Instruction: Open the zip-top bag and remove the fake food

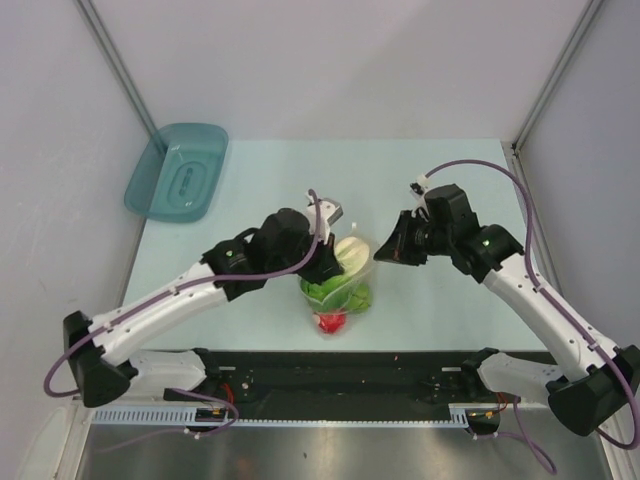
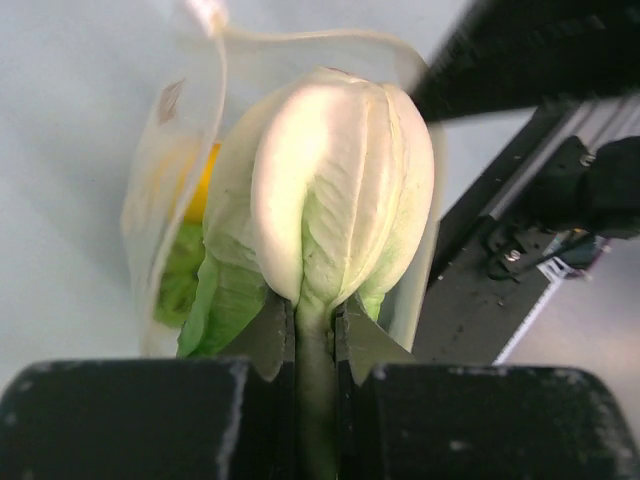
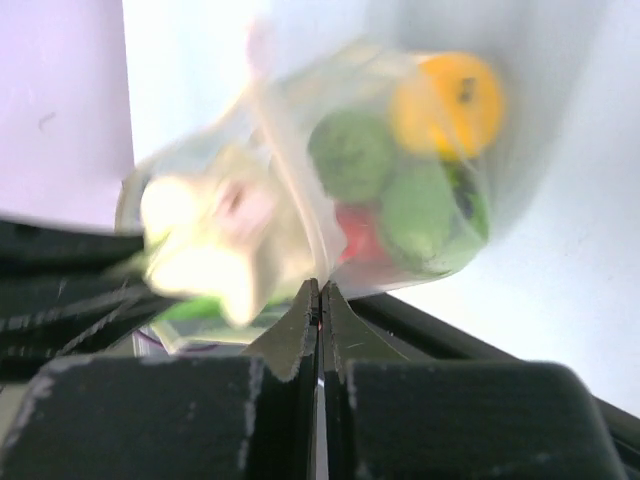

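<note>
Pale green table [image 1: 260, 190]; teal tray [image 1: 178, 172] at far-left corner; zip-top bag [image 1: 355, 290] near middle, contact unclear.

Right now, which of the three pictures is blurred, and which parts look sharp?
Right wrist view: the zip-top bag and the fake food inside are smeared by blur, only the fingers look sharp. Left wrist view: the pale lettuce is crisp, its top washed out by glare. Top external view: sharp, evenly lit.
</note>
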You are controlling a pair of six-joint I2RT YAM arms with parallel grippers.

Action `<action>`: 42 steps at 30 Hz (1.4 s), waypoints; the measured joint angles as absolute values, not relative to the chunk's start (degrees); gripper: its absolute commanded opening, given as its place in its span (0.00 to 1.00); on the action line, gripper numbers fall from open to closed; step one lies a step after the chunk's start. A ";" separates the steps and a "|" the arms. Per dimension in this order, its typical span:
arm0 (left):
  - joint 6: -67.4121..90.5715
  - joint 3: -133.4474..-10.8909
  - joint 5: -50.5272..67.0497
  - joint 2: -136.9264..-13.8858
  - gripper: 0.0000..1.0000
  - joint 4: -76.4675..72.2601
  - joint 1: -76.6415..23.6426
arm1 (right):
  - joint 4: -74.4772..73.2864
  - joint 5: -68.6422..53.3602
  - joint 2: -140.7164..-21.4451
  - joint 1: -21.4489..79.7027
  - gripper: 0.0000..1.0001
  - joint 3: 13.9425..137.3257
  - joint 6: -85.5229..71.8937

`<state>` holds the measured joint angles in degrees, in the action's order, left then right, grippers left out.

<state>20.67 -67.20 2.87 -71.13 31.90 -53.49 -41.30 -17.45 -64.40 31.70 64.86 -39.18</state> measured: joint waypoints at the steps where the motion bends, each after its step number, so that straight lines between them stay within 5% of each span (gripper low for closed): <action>1: 20.78 -66.24 3.33 -69.41 0.00 31.53 -53.82 | -41.47 -17.43 -64.42 31.18 0.00 65.28 -38.89; 12: 26.00 -54.39 4.32 -53.12 0.00 18.81 -54.63 | -42.44 -21.61 -65.67 29.12 0.00 66.02 -35.03; 21: 32.58 -62.81 -5.65 -61.60 0.00 8.64 -53.19 | -42.92 -24.49 -65.67 29.85 0.00 66.37 -34.20; 32: 39.38 -74.52 0.82 -72.16 0.00 10.35 -25.58 | -46.59 -23.55 -67.42 25.30 0.00 70.32 -30.52; 42: 47.18 -73.12 1.74 -83.90 0.00 4.40 -1.74 | -49.98 -16.62 -70.19 25.56 0.00 77.91 -21.50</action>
